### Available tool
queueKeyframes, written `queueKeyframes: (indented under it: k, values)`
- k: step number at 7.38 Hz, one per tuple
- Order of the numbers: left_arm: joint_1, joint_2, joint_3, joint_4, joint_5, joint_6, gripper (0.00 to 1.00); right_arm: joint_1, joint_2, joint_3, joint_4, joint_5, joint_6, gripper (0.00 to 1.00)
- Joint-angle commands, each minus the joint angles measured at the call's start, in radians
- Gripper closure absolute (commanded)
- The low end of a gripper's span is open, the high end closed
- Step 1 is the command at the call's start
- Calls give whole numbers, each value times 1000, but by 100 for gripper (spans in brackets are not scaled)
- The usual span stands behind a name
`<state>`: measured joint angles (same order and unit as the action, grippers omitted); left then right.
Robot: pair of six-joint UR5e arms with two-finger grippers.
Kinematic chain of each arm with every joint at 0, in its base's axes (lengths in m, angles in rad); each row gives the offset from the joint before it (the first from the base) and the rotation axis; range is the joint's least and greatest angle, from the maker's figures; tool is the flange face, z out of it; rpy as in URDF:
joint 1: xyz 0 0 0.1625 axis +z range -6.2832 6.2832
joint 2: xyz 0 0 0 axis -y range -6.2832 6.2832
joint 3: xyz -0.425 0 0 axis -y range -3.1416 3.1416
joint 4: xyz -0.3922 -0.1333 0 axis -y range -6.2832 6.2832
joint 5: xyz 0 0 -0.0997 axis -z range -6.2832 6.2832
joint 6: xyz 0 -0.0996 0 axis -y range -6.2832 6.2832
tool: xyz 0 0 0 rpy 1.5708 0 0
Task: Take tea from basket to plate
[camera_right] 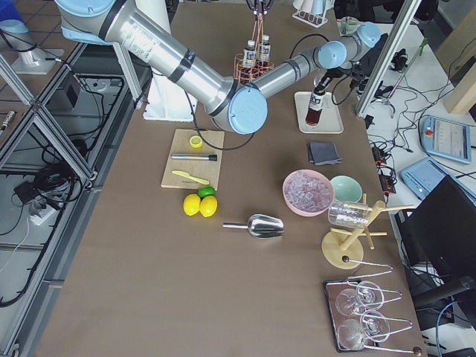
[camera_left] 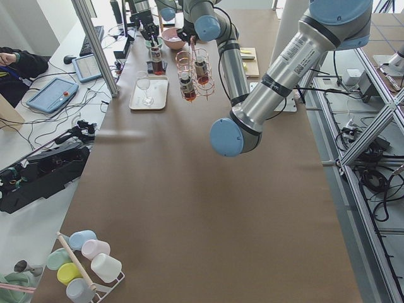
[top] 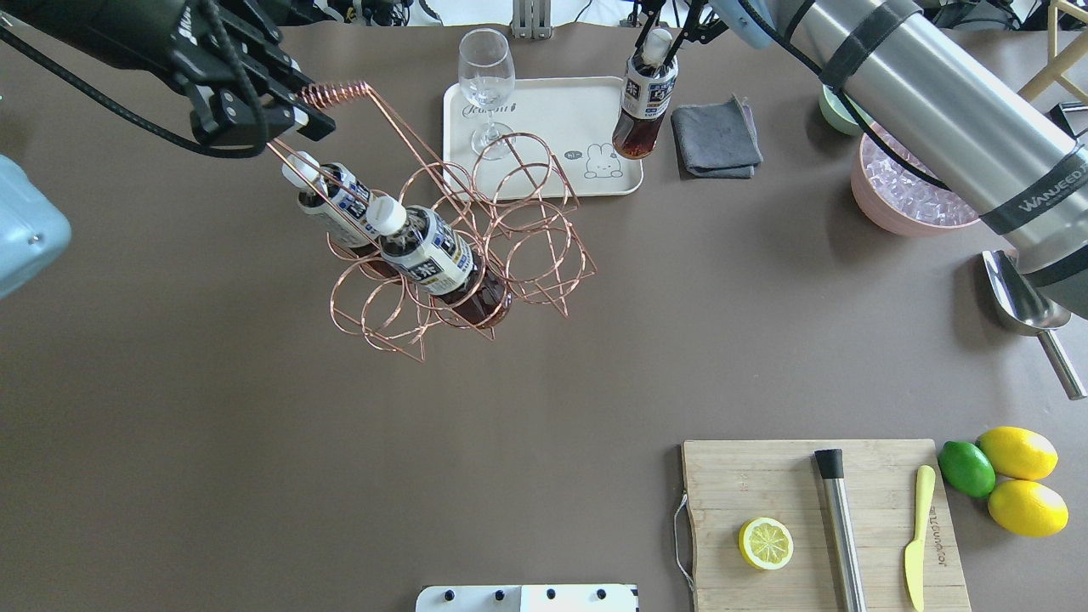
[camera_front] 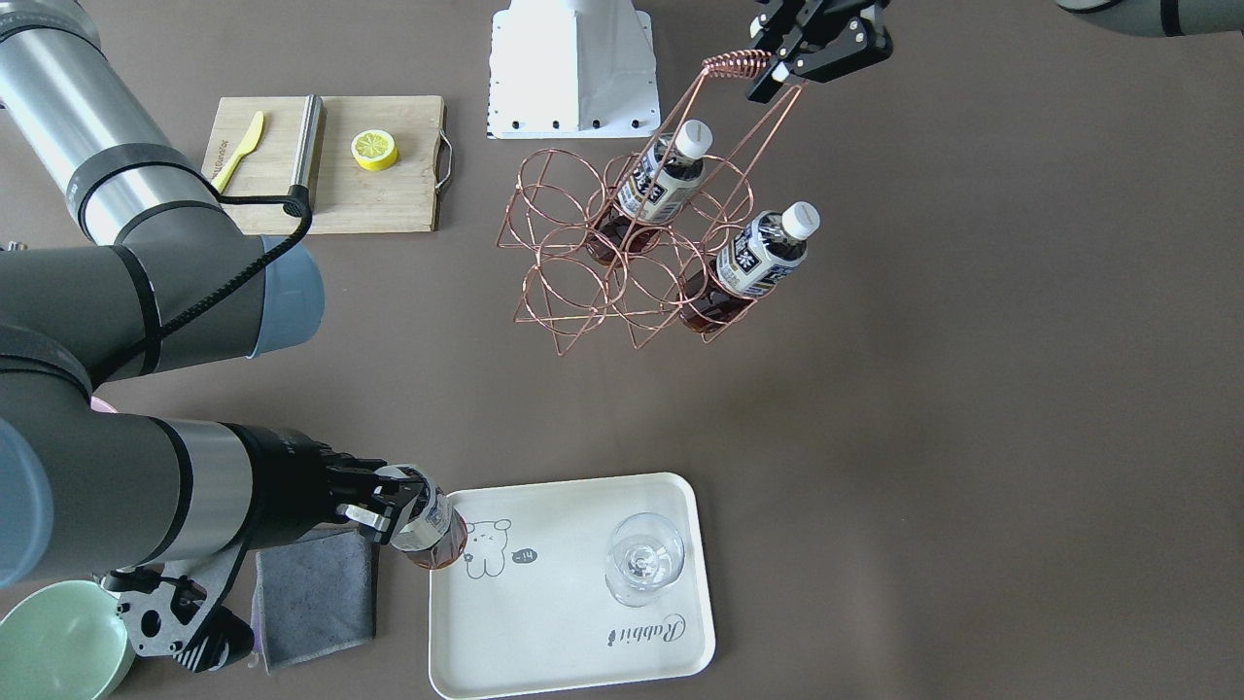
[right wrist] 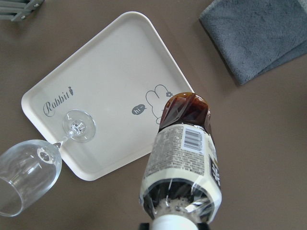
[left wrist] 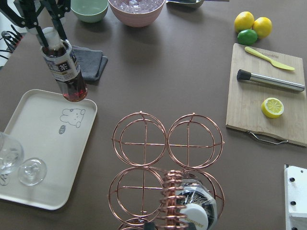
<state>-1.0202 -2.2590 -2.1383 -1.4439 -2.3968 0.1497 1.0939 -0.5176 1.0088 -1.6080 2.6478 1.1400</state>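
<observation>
My right gripper [camera_front: 384, 506] is shut on the white cap of a tea bottle [camera_front: 432, 530]. It holds the bottle in the air over the edge of the cream plate [camera_front: 564, 622], by the bear drawing. The bottle [top: 643, 110] and plate [top: 552, 119] also show in the overhead view. My left gripper [camera_front: 787, 63] is shut on the coiled handle of the copper wire basket [camera_front: 583, 262]. Two more tea bottles [camera_front: 661, 185] [camera_front: 753, 258] stand in its cells, and the other cells are empty.
A wine glass [camera_front: 644, 559] stands on the plate. A grey cloth [camera_front: 316, 588] and a green bowl [camera_front: 58, 647] lie beside the plate. A pink bowl of ice [top: 909, 191], a metal scoop [top: 1024, 306], a cutting board [top: 816, 527] and citrus fruit [top: 1003, 476] are on my right.
</observation>
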Motion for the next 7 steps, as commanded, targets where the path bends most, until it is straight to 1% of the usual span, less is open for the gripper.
queueKeyframes:
  k: [1, 2, 3, 4, 5, 6, 7]
  values:
    - [-221, 83, 11, 69, -12, 214, 100, -35, 83, -143, 130, -57, 0, 100]
    - [-288, 126, 47, 80, -28, 308, 100, -45, 90, -151, 160, -71, 0, 100]
    - [-375, 168, 117, 79, -47, 412, 100, -64, 91, -153, 196, -93, 1, 100]
    - [-450, 186, 202, 79, -83, 503, 100, -77, 93, -153, 212, -115, 0, 100]
    - [-530, 180, 301, 77, -113, 592, 100, -80, 94, -154, 217, -124, 0, 100]
    - [-576, 173, 373, 74, -117, 628, 100, -81, 96, -154, 217, -127, 0, 100]
    - [-587, 155, 418, 66, -105, 631, 100, -86, 96, -154, 220, -137, 0, 100]
